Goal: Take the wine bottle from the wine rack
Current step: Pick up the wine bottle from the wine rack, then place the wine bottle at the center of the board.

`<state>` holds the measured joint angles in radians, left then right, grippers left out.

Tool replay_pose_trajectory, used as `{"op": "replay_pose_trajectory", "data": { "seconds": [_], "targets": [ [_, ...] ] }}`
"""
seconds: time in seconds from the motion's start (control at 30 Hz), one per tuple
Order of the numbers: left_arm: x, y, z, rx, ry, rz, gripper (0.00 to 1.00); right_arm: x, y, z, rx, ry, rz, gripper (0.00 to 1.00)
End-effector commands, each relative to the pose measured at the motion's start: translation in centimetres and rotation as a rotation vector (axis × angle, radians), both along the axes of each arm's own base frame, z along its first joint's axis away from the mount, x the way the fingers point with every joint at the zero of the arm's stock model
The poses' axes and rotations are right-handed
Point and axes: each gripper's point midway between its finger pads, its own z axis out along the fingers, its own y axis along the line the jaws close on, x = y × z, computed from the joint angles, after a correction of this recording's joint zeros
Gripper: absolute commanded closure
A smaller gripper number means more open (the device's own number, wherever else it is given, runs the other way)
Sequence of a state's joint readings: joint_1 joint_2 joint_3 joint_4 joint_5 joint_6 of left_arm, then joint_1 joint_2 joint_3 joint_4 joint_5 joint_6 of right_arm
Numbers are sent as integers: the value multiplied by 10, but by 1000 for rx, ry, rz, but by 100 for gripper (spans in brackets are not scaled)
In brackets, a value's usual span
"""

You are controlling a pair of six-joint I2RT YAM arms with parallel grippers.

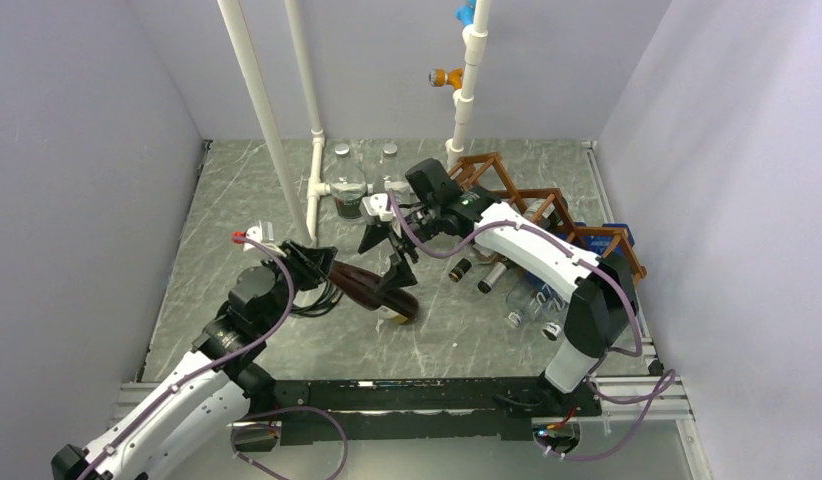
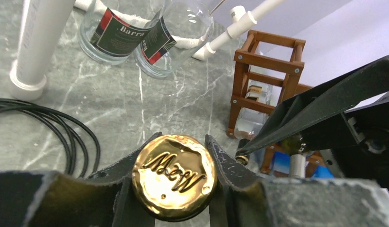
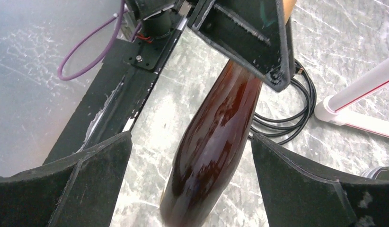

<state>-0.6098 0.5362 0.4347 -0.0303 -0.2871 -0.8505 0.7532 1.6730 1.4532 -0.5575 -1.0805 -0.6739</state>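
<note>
The wine bottle (image 1: 372, 288) is dark brown with a gold cap (image 2: 173, 177). It is off the reddish-brown wine rack (image 1: 547, 205), over the middle of the table, sloping down to the right. My left gripper (image 1: 322, 265) is shut on its capped neck, with the fingers (image 2: 225, 158) pressed on both sides of the cap. My right gripper (image 1: 385, 258) is open. Its fingers (image 3: 296, 179) straddle the bottle's body (image 3: 216, 151) with a gap on each side. The rack also shows in the left wrist view (image 2: 259, 75).
Two clear labelled bottles (image 1: 345, 185) stand at the back by the white pipes (image 1: 257, 110). Several other bottles (image 1: 487, 275) lie in the rack's lower cells, necks pointing out. A black cable (image 2: 50, 127) lies coiled on the table. The arms' base rail (image 1: 407, 395) runs along the near edge.
</note>
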Motion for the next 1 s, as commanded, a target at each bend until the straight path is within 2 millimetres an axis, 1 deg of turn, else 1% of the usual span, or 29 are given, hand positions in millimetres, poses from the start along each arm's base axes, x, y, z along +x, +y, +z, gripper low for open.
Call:
{"op": "replay_pose_trajectory", "data": {
  "seconds": [0.0,0.07,0.13,0.2,0.3,0.4,0.5,0.63,0.8,0.97],
  "targets": [
    [-7,9,98,-12,-260,-3,100,-13,-25,29,35,-73,67,0],
    [-10,12,112,9,-298,-7,100,-11,-34,35,43,-91,51,0],
    [-13,12,128,18,-334,-16,100,-6,-46,37,46,-103,23,0],
    [-17,12,147,36,-367,-31,100,-8,-56,34,48,-116,12,0],
    [-22,13,165,87,-393,-53,100,-10,-66,26,52,-114,-3,0],
    [-25,15,180,156,-415,-65,100,-12,-68,22,60,-109,-11,1],
    [-29,19,194,218,-444,-72,100,-10,-65,20,61,-77,-26,1],
    [-38,23,216,252,-504,-78,100,-9,-66,16,57,-77,-32,1],
    [-40,29,232,335,-533,-70,100,-6,-71,16,73,-70,-46,1],
    [-35,29,239,421,-555,-74,100,-1,-77,21,92,-72,-66,1]
  ]
}}
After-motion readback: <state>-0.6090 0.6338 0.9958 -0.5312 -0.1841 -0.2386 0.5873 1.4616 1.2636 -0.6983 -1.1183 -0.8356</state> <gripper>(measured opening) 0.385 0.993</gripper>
